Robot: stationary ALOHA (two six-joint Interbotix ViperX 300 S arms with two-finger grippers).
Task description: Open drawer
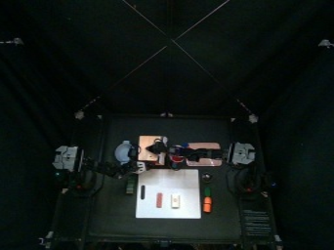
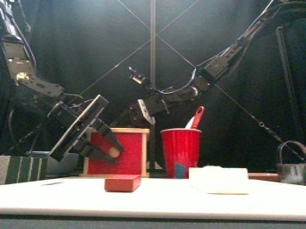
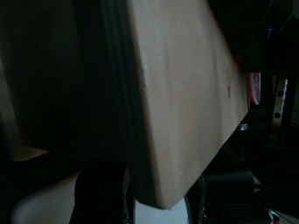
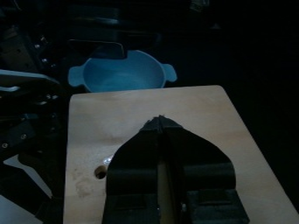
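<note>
The tan wooden drawer point(image 2: 120, 150) stands left of the red cup in the front view and at the table's back middle in the top view point(image 1: 151, 146). Its reddish front faces the camera. My left gripper point(image 2: 93, 141) is at the knob on the drawer's front with its fingers point(image 2: 74, 143) spread apart. In the left wrist view the drawer's wooden side point(image 3: 176, 96) fills the picture above one finger point(image 3: 103, 188). My right gripper point(image 4: 160, 127) rests on the drawer's top panel point(image 4: 105, 122), jaws together.
A red cup point(image 2: 181, 152) with a red stick in it stands right of the drawer. A blue bowl point(image 4: 122, 74) sits left of the drawer. A white sheet point(image 1: 174, 192) lies in front, with a red block point(image 2: 122, 183) and a black stick point(image 1: 206, 203).
</note>
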